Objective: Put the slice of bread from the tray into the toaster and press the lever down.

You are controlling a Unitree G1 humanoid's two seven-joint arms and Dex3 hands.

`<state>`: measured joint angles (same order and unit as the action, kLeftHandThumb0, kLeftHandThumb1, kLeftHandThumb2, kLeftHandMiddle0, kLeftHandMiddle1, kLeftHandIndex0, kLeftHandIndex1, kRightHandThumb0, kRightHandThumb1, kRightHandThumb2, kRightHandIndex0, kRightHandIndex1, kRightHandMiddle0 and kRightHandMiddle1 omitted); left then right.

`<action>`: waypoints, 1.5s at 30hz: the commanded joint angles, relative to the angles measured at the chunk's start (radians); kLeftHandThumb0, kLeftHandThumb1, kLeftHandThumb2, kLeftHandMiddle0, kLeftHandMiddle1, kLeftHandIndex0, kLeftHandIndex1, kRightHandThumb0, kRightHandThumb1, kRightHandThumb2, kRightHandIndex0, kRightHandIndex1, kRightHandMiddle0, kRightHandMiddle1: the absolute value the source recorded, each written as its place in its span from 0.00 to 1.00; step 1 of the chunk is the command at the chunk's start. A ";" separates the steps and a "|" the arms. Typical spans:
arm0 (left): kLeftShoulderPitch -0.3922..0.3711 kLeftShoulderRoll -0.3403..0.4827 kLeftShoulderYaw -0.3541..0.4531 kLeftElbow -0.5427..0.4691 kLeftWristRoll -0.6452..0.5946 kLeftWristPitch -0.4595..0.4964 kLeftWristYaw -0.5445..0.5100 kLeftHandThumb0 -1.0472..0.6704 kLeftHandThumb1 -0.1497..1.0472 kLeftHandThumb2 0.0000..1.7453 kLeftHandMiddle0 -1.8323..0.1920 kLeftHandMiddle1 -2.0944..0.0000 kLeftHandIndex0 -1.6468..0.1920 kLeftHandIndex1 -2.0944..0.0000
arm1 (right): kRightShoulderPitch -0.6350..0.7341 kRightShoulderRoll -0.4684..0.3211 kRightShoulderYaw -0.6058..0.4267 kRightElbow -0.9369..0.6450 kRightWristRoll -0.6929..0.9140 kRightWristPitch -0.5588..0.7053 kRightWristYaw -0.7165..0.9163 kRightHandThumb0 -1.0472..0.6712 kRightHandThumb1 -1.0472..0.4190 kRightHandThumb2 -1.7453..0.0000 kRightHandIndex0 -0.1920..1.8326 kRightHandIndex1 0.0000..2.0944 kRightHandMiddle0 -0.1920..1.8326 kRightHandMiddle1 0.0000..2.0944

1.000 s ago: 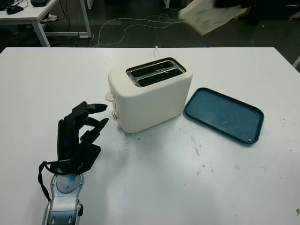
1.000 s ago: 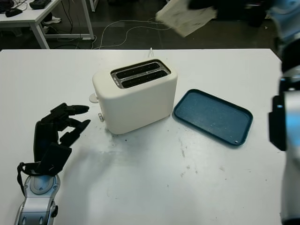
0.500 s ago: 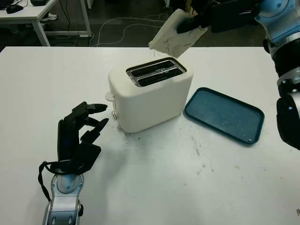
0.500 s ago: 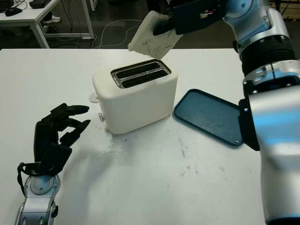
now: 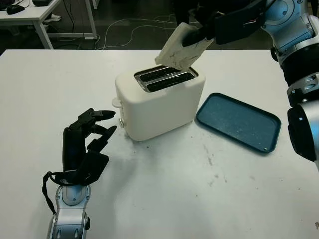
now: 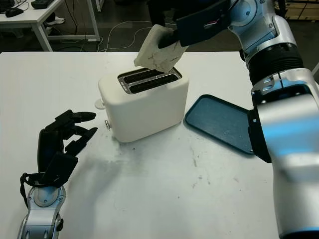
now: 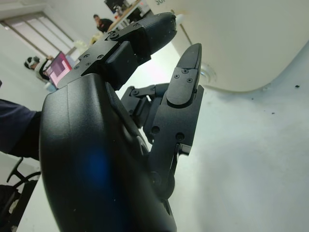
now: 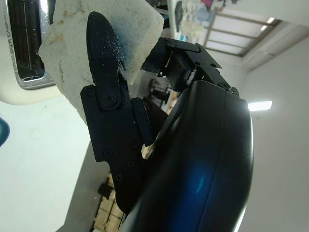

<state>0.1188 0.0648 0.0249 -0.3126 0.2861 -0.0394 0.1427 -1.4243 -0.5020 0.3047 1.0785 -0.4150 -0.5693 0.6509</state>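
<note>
- Bread slice (image 5: 178, 47): I hold it in the air, tilted, its lowest corner just above the far end of the toaster's slots and not yet inside either one. Its broad face slopes rather than standing vertical.
- Right hand (image 5: 212, 31): reaching in from the far right above the toaster, fingers (image 8: 107, 92) pinching the slice by its upper end; the bread hangs down and to my left from the grip.
- Toaster (image 5: 158, 102): cream, two slots (image 5: 166, 79) open on top, their long axis running across the body at a slant. In my judgement the slice's plane must turn parallel to that axis and stand upright before it drops in.
- Lever (image 5: 116, 102): on the near-left end face, not pressed.
- Left hand (image 5: 85, 145): above the table just beside the lever end, holding nothing, fingers loosely curled; the nearer hand for the lever.
- Tray (image 5: 238, 122): blue, right of the toaster.
</note>
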 commanded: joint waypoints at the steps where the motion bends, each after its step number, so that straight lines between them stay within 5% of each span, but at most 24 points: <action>1: 0.009 0.000 -0.001 0.009 0.004 -0.015 0.008 0.48 0.89 0.05 0.57 0.37 0.49 0.69 | 0.020 0.008 0.020 0.008 -0.021 -0.008 -0.009 0.33 0.09 0.91 0.66 0.83 0.55 0.83; 24: 0.015 -0.005 -0.007 -0.005 0.013 -0.004 0.010 0.48 0.89 0.05 0.57 0.36 0.49 0.69 | 0.121 0.076 0.108 0.063 -0.077 -0.050 -0.026 0.35 0.09 0.90 0.63 0.83 0.54 0.83; 28: 0.016 -0.006 -0.008 -0.002 0.015 -0.011 0.010 0.48 0.89 0.05 0.57 0.37 0.49 0.69 | 0.132 0.078 0.135 0.053 -0.107 -0.071 -0.080 0.25 0.09 0.90 0.63 0.83 0.52 0.80; 31: 0.018 -0.010 -0.009 -0.008 0.016 0.001 0.008 0.48 0.89 0.05 0.56 0.37 0.49 0.69 | 0.125 0.070 0.162 0.041 -0.135 -0.085 -0.071 0.06 0.09 0.95 0.40 0.80 0.41 0.68; 33: 0.018 -0.011 -0.010 -0.005 0.018 -0.002 0.010 0.48 0.89 0.05 0.57 0.38 0.49 0.69 | 0.119 0.064 0.178 0.032 -0.148 -0.088 -0.062 0.01 0.09 0.96 0.24 0.66 0.38 0.39; 36: 0.018 -0.013 -0.009 0.001 0.008 -0.009 0.007 0.48 0.89 0.05 0.56 0.38 0.49 0.69 | 0.118 0.058 0.185 0.018 -0.166 -0.092 -0.097 0.03 0.09 0.98 0.18 0.47 0.43 0.11; 45: 0.018 -0.007 -0.013 0.006 0.008 -0.016 0.004 0.49 0.89 0.05 0.57 0.37 0.49 0.69 | 0.122 0.046 0.171 0.000 -0.167 -0.122 -0.196 0.07 0.09 0.99 0.14 0.38 0.40 0.02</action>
<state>0.1303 0.0552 0.0152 -0.3127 0.2933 -0.0396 0.1449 -1.3121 -0.4506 0.4841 1.0872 -0.5813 -0.6783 0.4710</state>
